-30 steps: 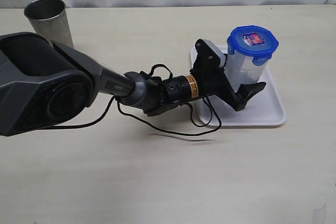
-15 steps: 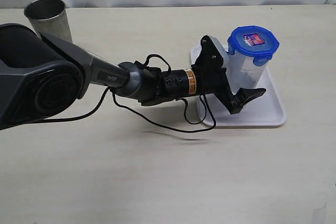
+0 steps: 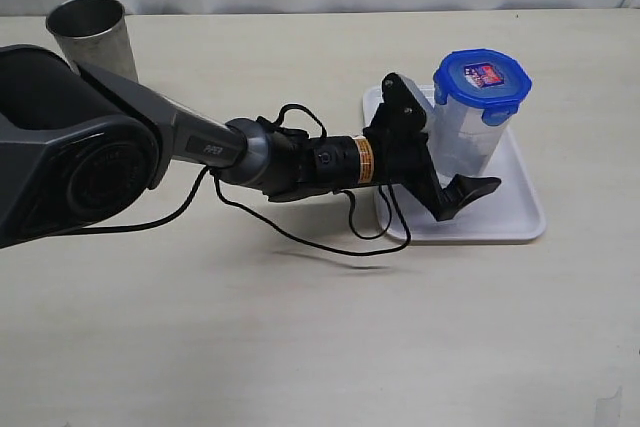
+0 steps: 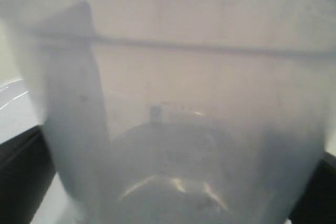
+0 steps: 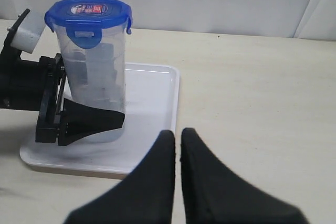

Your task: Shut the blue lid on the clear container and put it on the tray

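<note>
The clear container [image 3: 463, 139] stands upright on the white tray [image 3: 516, 213], with the blue lid [image 3: 482, 75] seated on its rim and the sticker facing up. My left gripper [image 3: 468, 163] straddles the container's lower body, open. Its near finger [image 3: 470, 192] stands off the wall, and the far finger is hidden behind the container. The left wrist view is filled by the cloudy container wall [image 4: 199, 103]. In the right wrist view I see the lid [image 5: 88, 10], the container [image 5: 100, 72] and the tray [image 5: 152, 93]. My right gripper [image 5: 177, 135] hovers over the table beside the tray, shut and empty.
A grey metal cup [image 3: 90, 37] stands at the table's back left. The left arm's black cable [image 3: 330, 247] hangs in a loop over the table just in front of the tray's left edge.
The left gripper's near finger has swung away from the container wall, widening the jaws. The container and lid stay in place on the tray.
</note>
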Controlling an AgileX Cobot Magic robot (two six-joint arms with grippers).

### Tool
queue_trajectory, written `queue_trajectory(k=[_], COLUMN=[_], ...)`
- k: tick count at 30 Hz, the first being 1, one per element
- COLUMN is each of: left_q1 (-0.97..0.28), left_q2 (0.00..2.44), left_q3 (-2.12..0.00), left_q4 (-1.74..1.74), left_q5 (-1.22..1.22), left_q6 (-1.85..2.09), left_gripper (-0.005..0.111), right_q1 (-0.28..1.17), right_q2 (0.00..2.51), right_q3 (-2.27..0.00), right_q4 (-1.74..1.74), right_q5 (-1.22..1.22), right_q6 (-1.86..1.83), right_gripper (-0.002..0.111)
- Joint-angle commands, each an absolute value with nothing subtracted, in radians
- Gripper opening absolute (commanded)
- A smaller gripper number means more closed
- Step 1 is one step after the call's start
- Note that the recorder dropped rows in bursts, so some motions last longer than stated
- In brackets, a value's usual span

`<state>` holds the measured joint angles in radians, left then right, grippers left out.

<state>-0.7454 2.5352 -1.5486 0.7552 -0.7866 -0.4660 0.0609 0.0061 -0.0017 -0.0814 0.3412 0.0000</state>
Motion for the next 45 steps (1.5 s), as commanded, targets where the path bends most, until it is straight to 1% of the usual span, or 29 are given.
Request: queue_trajectory(k=[1, 14, 19, 23, 32, 36, 45], left_q1=[-0.74, -0.658, -0.636, -0.615, -0.578, -0.558, -0.516], left_q2=[2.524, 2.482, 2.449, 2.413, 2.348, 2.333, 2.307], left_q3=[-1.549, -1.549, -1.549, -1.549, -1.549, -1.547, -1.547], left_q4=[0.785, 1.216, 1.321, 1.41, 1.737, 1.744, 1.744], left_q5=[-0.754, -0.753, -0.742, -0.737, -0.7, -0.706, -0.862], left_q6=[-0.473, -0.752, -0.844, -0.972, -1.264, -1.4, -1.444], left_gripper=[0.105, 0.105, 0.105, 0.105, 0.105, 0.105, 0.105], right_q1=[0.057, 0.057, 0.057, 0.057, 0.057, 0.057, 0.057], right_q2=[0.0, 0.0, 0.0, 0.0, 0.0, 0.0, 0.0], right_q3=[0.0, 0.0, 0.0, 0.0, 0.0, 0.0, 0.0], right_q4=[-0.083, -0.083, -0.083, -0.083, -0.083, -0.083, -0.083], right_q5=[0.342, 0.342, 0.342, 0.342, 0.342, 0.342, 0.342], right_q6=[0.0, 0.0, 0.0, 0.0, 0.0, 0.0, 0.0], right_gripper=[0.004, 0.004, 0.004, 0.004, 0.004, 0.004, 0.004])
